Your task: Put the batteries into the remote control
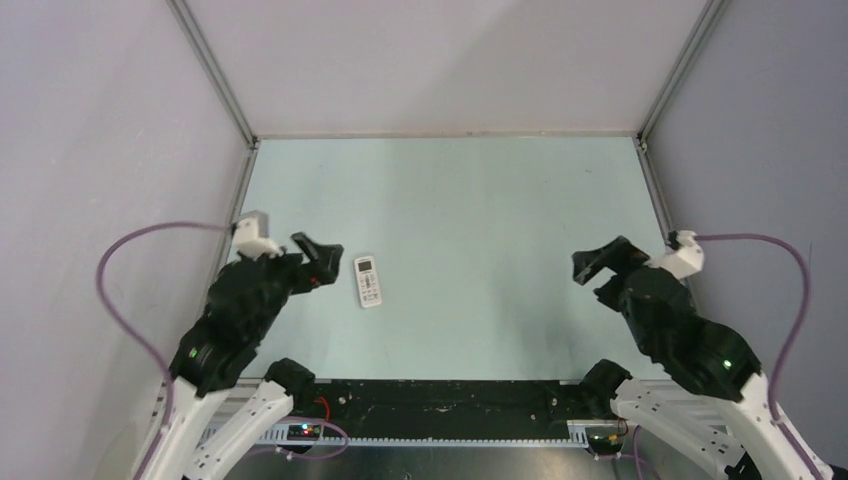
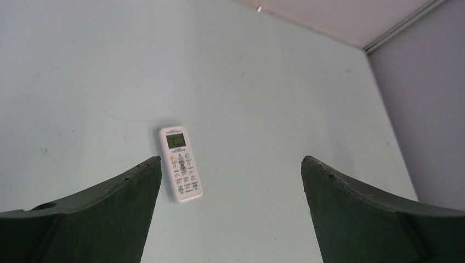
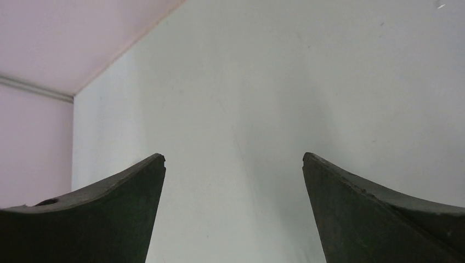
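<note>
Top external view: remote control (image 1: 368,281) lies flat on the pale green desk (image 1: 480,200), left of centre, face up, with its display end towards the far wall and its button end towards the arm bases. Long axis tilted slightly. Left arm (image 1: 235,315) is reached forward, and its jaws hover well above the desk, appearing just to the remote's left in this view. Left jaws spread wide, nothing between them. Left wrist view confirms this: the two dark fingers (image 2: 109,208) stand far apart, and the remote sits on the desk beyond them, appearing beside the left-hand fingertip but well away from it. Right arm (image 1: 675,325) is on the far right of the desk, well apart from the remote. Right jaws also spread wide, gripping nothing; right wrist view shows desk surface and pinkish wall past its fingers. Purple cable (image 1: 130,250) loops from each wrist.
</note>
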{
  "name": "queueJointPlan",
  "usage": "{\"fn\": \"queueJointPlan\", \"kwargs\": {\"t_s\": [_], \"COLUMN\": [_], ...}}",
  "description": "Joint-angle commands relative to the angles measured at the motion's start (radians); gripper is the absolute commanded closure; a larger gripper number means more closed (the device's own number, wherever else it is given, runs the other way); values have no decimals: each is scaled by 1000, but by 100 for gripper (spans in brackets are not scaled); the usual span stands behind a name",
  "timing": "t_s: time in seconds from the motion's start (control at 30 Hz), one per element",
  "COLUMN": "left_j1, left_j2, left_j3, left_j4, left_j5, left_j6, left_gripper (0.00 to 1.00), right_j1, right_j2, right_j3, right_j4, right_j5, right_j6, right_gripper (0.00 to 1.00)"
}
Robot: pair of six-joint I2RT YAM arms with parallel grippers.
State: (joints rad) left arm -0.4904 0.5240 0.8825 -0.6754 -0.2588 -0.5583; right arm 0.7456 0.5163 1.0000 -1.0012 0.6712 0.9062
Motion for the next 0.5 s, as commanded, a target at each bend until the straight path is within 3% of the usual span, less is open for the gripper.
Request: {"fn": "queueJointPlan", "kwargs": {"t_s": [0.0,0.23,0.47], "left_j1": [7,7,7], "left_j2": [-162,-334,-364], "left_j3": [-30,-69,-80], "left_j4": [-69,-110,-117], "left_j5": [4,-65,-69], "left_j6": [72,86,93], "left_gripper": [0,0,0], "right_j1": [-4,-7,-21], "right_j2": [-84,-217,-244], "right_j3": [81,115,126], "right_j4": [-126,-138,-119], "right_j5": [183,330,352], "right_j6": [-34,-164,-275], "right_gripper": [1,1,1]}}
